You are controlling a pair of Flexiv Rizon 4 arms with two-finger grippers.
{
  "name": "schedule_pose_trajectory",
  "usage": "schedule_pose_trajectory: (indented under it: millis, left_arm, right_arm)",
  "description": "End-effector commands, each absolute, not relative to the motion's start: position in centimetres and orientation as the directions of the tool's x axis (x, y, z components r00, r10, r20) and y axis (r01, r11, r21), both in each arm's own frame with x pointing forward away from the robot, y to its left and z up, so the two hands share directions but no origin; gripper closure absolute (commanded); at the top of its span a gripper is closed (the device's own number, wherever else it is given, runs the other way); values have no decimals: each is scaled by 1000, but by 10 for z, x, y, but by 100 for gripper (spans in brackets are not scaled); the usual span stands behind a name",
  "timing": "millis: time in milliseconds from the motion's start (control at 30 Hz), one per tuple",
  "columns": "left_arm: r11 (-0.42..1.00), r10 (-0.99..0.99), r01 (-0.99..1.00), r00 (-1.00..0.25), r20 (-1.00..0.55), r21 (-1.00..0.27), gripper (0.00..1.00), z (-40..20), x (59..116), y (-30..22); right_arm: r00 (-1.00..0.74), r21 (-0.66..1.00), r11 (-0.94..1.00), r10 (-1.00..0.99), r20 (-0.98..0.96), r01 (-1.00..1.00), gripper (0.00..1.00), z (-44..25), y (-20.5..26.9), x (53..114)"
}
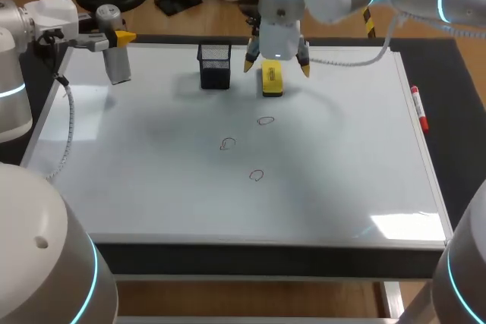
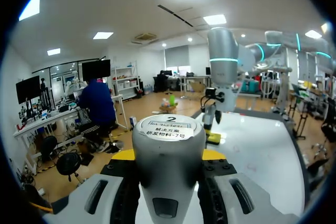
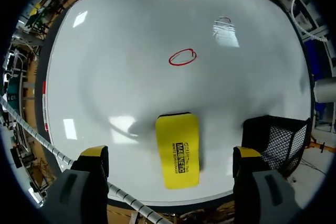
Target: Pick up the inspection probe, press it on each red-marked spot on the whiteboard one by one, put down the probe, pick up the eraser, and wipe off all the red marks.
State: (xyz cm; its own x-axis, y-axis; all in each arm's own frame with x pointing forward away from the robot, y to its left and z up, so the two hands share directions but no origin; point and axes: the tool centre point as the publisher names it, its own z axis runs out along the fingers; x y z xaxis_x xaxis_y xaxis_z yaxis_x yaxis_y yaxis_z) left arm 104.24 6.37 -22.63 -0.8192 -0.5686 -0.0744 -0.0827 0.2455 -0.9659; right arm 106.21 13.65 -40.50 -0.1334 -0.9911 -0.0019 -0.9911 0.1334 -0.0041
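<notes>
I see the whiteboard from above, taking the board's centre as the middle of a clock face with twelve at the far edge. My left gripper hangs over the far left corner, at about ten o'clock. It is clamped on the inspection probe, a grey cylinder held upright between its yellow-tipped fingers, with its lower end above the board. My right gripper hovers at about twelve o'clock, pointing down, its fingers spread wide and holding nothing. The yellow eraser lies flat on the board directly beneath it, in the gap between the two fingers and touching neither. Just beside the eraser, toward eleven o'clock, stands a black mesh basket. Three small red-marked spots sit near the centre. The first mark is closest to the eraser, the second mark is a little toward seven o'clock from it, and the third mark is nearest to me, at about six o'clock. A red marker lies along the board's right edge, at about three o'clock.
</notes>
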Motion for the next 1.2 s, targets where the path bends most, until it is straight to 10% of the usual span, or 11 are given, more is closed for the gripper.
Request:
schedule_pose_trajectory:
  millis: [33, 767, 800, 900, 1200]
  left_arm:
    - [245, -569, -82, -819, -75, -966, 100, -226, 1043, 63]
    - [245, -569, -82, -819, -75, -966, 100, -226, 1043, 63]
    - [245, -569, -82, -819, -75, -966, 100, -226, 1043, 63]
    - [245, -569, -82, -819, -75, -966, 100, -226, 1043, 63]
    - [245, -569, -82, -819, -75, -966, 100, -226, 1043, 63]
  right_arm:
    - [-115, -19, 116, -993, -20, -993, 0, -414, 136, 1066]
    - [-66, -5, 66, -998, -15, -998, 0, -425, 140, 1077]
    - [-65, -4, 65, -998, -16, -998, 44, -425, 140, 1077]
    - [-68, -4, 68, -998, -17, -998, 100, -426, 140, 1079]
    - [-80, -26, 80, -997, -19, -996, 100, -416, 135, 1081]
